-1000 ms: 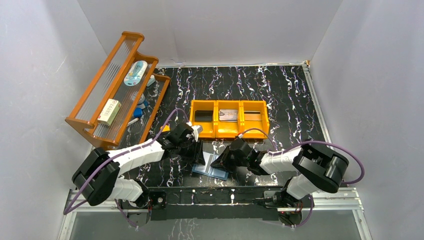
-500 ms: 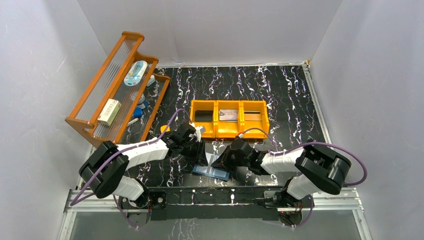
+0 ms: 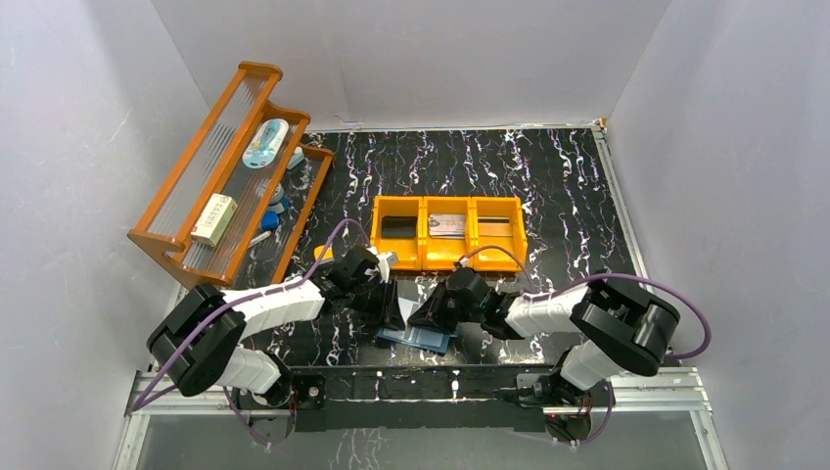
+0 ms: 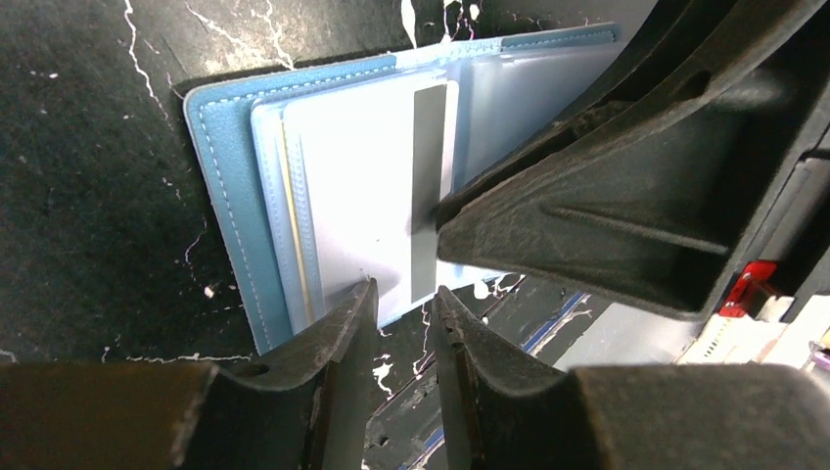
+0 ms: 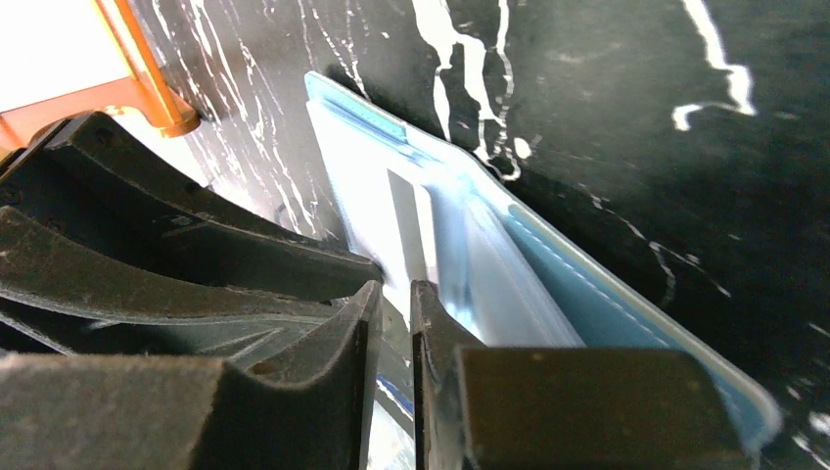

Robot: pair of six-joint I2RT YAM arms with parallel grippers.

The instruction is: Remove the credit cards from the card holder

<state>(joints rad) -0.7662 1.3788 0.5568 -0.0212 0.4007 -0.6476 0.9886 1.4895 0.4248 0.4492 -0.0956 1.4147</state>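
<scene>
Drawing a card from the open holder

The holder (image 3: 415,339) lies open on the worktop (image 3: 558,186) by its near edge, between the arms. The right gripper (image 5: 394,299) is slightly open at the card. The left gripper (image 4: 401,299) straddles the striped card (image 4: 362,186) edge; I cannot tell if it bites. Next, I judge: pinch the card alone and slide it out.

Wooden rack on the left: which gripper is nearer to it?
Left. The left gripper is at the blue wallet, just right of the near end of the wooden rack; the right gripper sits farther right, on the wallet's other side.
</scene>
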